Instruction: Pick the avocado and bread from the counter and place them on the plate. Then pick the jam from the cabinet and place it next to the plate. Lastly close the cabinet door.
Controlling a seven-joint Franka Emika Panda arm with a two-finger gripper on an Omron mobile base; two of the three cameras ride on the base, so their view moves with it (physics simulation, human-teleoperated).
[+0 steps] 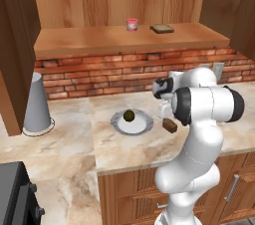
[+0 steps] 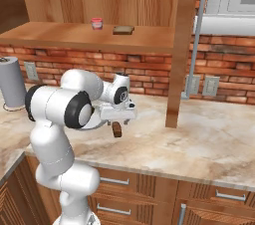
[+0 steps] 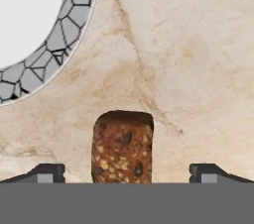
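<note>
Avocado (image 1: 129, 115) already on plate (image 1: 142, 127); bread (image 3: 122, 147) between spread gripper (image 3: 127, 172) tips, ungrasped; jam (image 1: 132, 24), cabinet door pending.

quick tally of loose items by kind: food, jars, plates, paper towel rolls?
Food: 3 — round olive-brown avocado, blocky brown bread chunk, flat brown slice
Jars: 1 — pinkish-red jam jar
Plates: 1 — pale round plate
Paper towel rolls: 1
Total: 6

Kitchen: marbled counter (image 1: 64, 154), brick backsplash (image 1: 99, 72), wooden cabinet (image 1: 124, 0).
</note>
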